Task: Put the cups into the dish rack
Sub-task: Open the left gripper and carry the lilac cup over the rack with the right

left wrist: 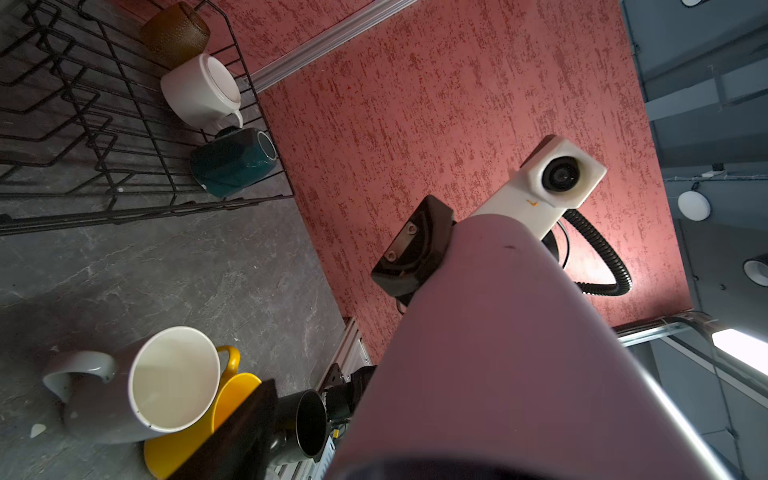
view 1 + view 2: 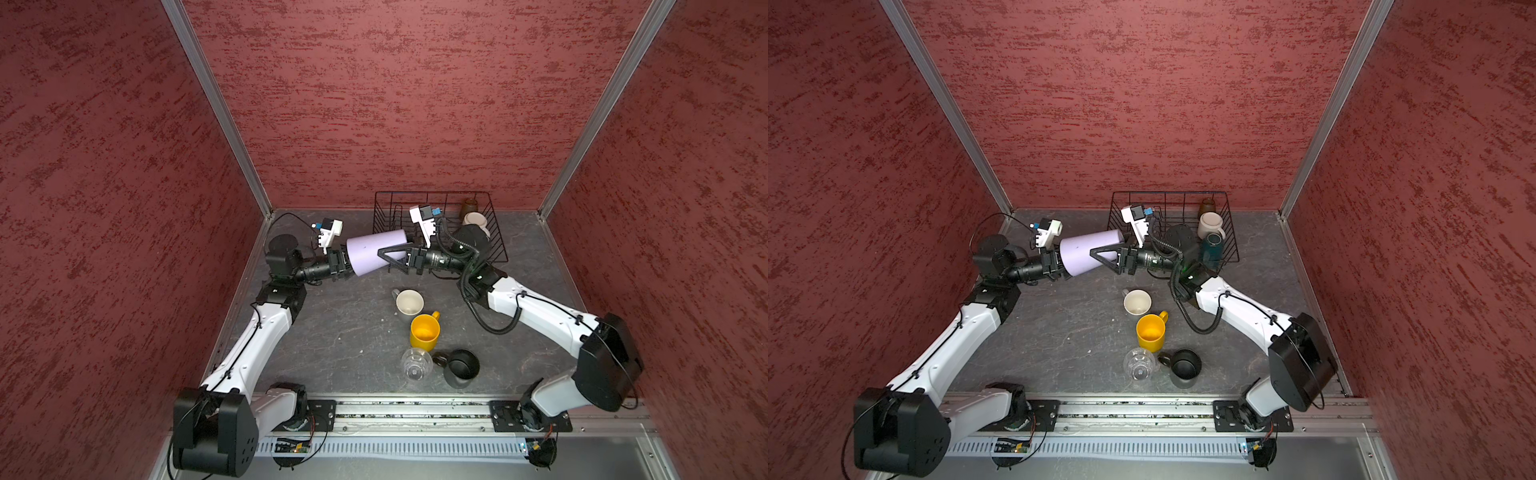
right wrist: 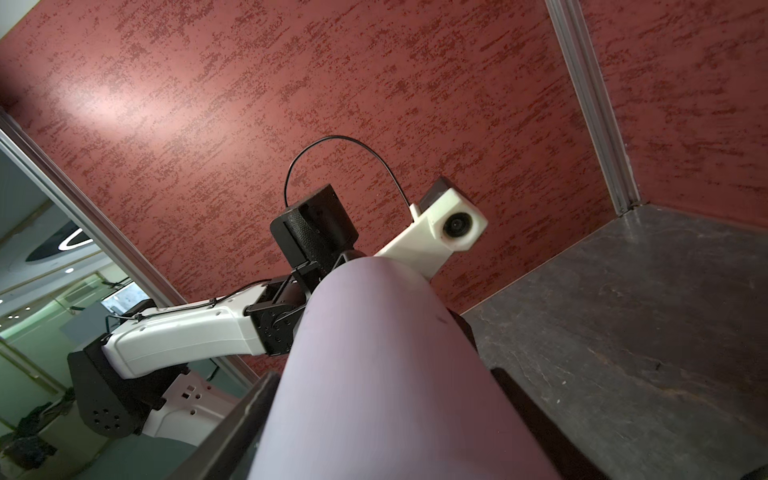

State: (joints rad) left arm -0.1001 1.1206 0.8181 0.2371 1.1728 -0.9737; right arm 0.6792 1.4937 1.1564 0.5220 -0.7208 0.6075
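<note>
The lilac tumbler point(image 2: 376, 251) hangs on its side above the table, just left of the black wire dish rack point(image 2: 496, 232). My right gripper point(image 2: 384, 255) is shut on its narrow half, with a black finger point(image 3: 232, 428) on either side. My left gripper point(image 2: 347, 262) sits at the tumbler's wide mouth and is open; one finger point(image 1: 232, 436) stands apart from the wall and the other is hidden. In the rack's right end are an amber glass point(image 1: 174, 33), a white mug point(image 1: 199, 91) and a teal mug point(image 1: 232, 162).
On the table in front stand a grey mug with a cream inside point(image 2: 409, 302), a yellow mug point(image 2: 424, 330), a clear glass point(image 2: 416, 363) and a black mug point(image 2: 461, 365), close together. Red walls enclose three sides. The rack's left half holds upright prongs.
</note>
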